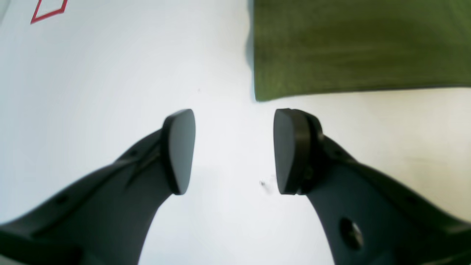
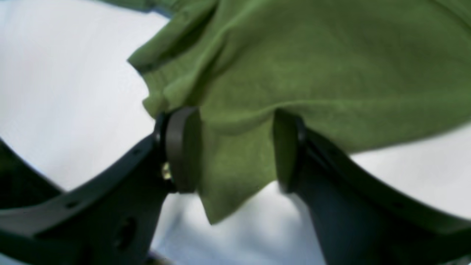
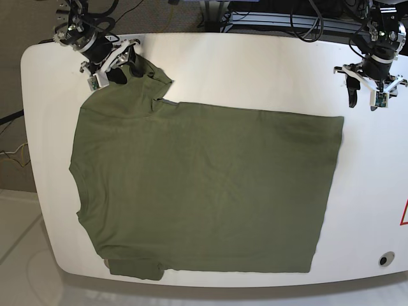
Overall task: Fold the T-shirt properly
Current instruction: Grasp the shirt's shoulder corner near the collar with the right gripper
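The olive-green T-shirt (image 3: pixel 204 185) lies spread flat on the white table (image 3: pixel 255 64), with its hem toward the right and a sleeve at the top left. My right gripper (image 3: pixel 127 71) is at that top-left sleeve. In the right wrist view it (image 2: pixel 237 151) stands open, with the sleeve of the T-shirt (image 2: pixel 312 73) lying on the table between and beneath its fingers. My left gripper (image 3: pixel 363 97) hovers over bare table just beyond the shirt's top-right corner. In the left wrist view it (image 1: pixel 233 151) is open and holds nothing, and the T-shirt's corner (image 1: pixel 349 48) lies ahead and to the right.
A red printed mark (image 3: pixel 404 213) sits at the table's right edge and also shows in the left wrist view as a red outline (image 1: pixel 48 11). A small round hole (image 3: pixel 382 259) is near the front right corner. Cables run behind the table's back edge.
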